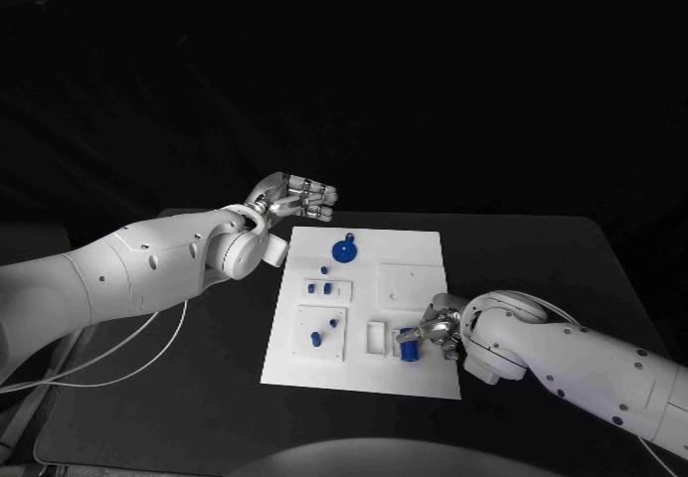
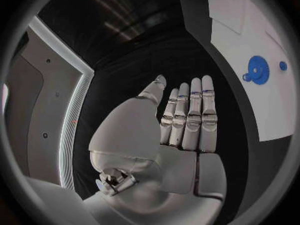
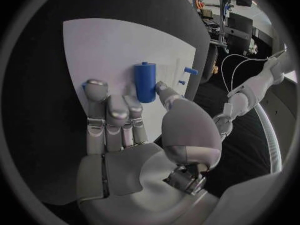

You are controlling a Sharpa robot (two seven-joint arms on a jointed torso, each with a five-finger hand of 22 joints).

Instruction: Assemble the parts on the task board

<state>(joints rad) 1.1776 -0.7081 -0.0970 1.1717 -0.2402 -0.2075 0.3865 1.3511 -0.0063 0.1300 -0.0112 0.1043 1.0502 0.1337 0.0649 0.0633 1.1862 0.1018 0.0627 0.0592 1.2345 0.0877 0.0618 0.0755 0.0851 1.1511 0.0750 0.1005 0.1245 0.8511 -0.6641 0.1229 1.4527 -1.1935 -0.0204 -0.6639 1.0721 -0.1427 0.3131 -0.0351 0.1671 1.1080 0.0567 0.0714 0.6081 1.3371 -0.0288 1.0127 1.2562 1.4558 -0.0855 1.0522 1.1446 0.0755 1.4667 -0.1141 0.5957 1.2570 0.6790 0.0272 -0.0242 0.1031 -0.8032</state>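
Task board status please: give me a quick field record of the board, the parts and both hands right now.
task board: white plate in the middle of the black table
blue gear: at the board's far end, lying flat
small blue parts: in the board's left-side blocks
blue cylinder: at the near right edge, by the right hand
left hand: raised beyond the board's far left corner, fingers straight, holding nothing
right hand: at the cylinder, thumb touching it; grip not confirmed
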